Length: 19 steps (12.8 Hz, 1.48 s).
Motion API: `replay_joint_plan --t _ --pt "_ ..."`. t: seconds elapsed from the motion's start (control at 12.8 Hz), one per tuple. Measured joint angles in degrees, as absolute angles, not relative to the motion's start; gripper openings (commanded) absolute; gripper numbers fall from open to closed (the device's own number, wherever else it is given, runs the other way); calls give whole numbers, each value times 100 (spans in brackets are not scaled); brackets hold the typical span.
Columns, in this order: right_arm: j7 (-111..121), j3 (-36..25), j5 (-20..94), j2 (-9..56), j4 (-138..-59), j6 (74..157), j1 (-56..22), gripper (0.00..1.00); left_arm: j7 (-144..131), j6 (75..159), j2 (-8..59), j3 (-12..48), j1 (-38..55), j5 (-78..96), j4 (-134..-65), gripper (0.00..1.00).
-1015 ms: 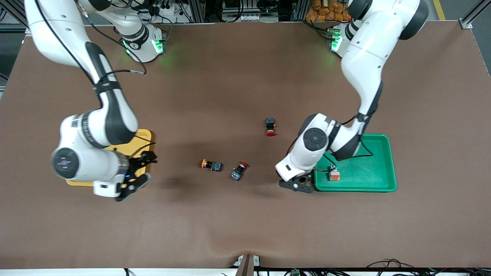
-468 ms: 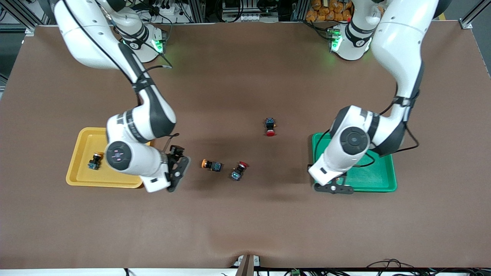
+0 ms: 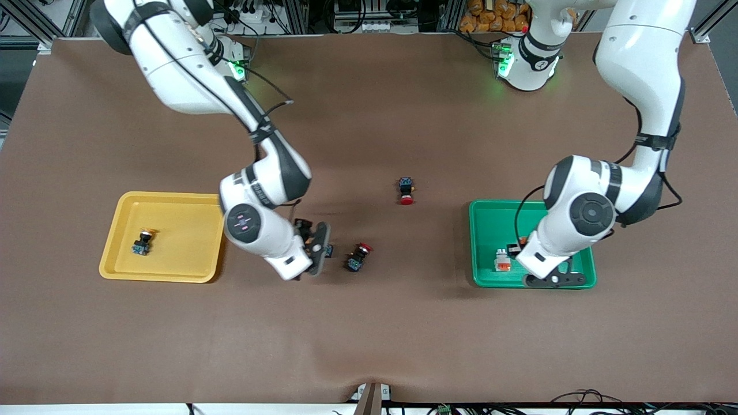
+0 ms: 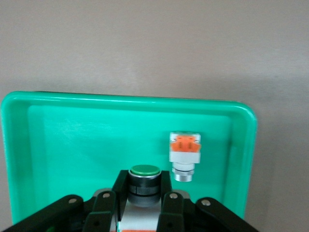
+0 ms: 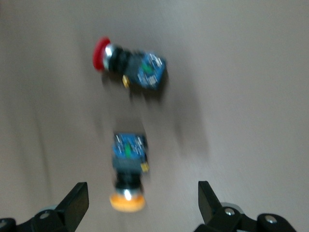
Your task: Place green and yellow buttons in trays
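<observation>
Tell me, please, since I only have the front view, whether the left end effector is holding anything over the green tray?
Observer: Yes, the left wrist view shows the left end effector shut on a green-capped button above the green tray.
Operator: Is the tray's other button touching it?
Observer: No, the white-silver button with the orange block lies apart, beside it.
Operator: And the right end effector?
Observer: The right end effector hangs open over the yellow-capped button, with a red-capped button lying alongside.
</observation>
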<state>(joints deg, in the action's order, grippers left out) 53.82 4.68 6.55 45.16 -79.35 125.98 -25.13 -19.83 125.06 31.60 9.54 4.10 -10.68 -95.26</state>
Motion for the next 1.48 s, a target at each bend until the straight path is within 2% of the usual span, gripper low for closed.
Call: replay_joint_plan --t 0.62,0.78,1.17,1.25,1.33,1.4,1.48 --pt "4914 420 653 4885 -8116 13118 -2640 100 -1567 12669 3302 953 -194 -1068 -9638 0" --pt "4914 414 651 4887 -8233 13352 -2640 0 -1567 12789 3408 958 -205 -1068 -9641 0" --pt "4914 394 652 4887 -8300 13450 -2639 0 -1567 12982 3689 984 -196 -1069 -9662 0" --pt "4914 392 652 4882 -8300 13451 -2638 0 -1567 12988 3749 982 -204 -1069 -9672 4" --pt "4906 386 652 4873 -8297 13452 -2635 0 -1571 13005 3809 981 -209 -1069 -9675 26" --pt "4888 370 652 4841 -8288 13440 -2614 0 -1579 13024 3848 981 -209 -1069 -9678 78" --pt "4875 340 652 4771 -8270 13330 -2537 0 -1583 13030 3867 985 -207 -1069 -9679 100"
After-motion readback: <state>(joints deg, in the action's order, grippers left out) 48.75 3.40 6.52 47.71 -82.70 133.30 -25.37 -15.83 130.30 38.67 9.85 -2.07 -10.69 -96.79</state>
